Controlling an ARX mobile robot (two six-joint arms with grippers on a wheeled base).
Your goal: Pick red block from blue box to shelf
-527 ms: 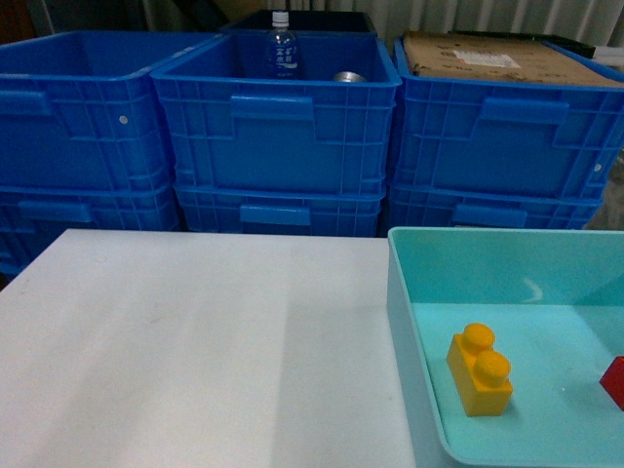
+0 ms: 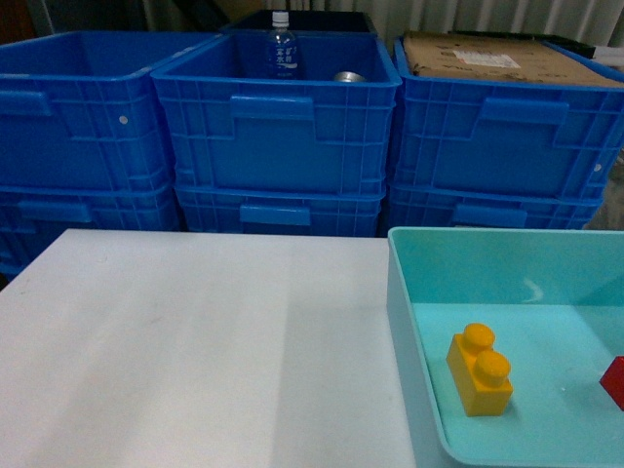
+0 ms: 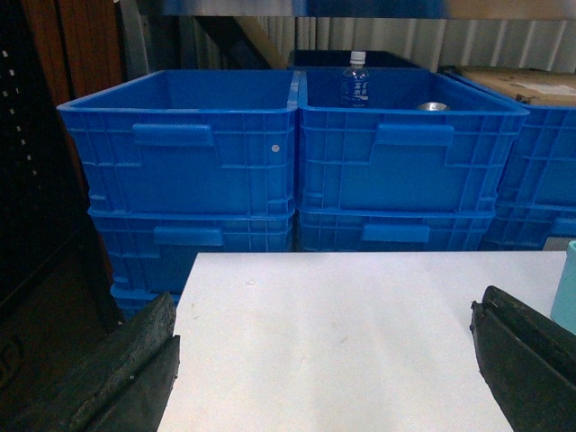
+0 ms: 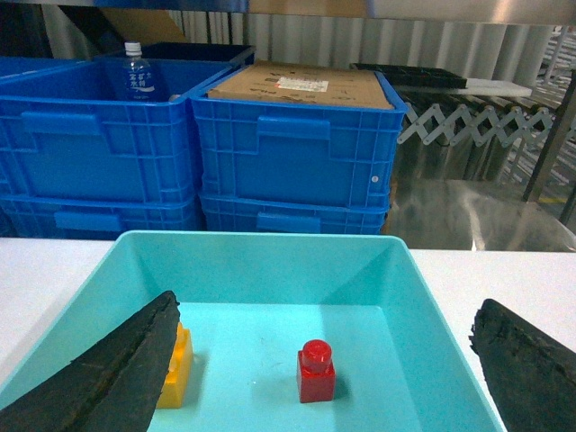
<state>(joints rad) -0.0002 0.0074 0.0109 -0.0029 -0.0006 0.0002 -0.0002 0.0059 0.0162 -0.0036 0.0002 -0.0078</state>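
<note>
Both grippers stand wide apart and hold nothing — the left gripper point(image 3: 324, 360) hangs over bare white table point(image 2: 195, 351), the right gripper point(image 4: 324, 360) over the blue box point(image 4: 261, 247), which sits at the table's right front corner. The red block point(image 4: 316, 371) stands upright mid-floor of the box, apart from every wall, with open room around it; the yellow block point(image 4: 173, 373) lies by the left wall. Blue crates point(image 2: 278, 117) line the table's far edge. Nothing has shifted since the earlier frame.
</note>
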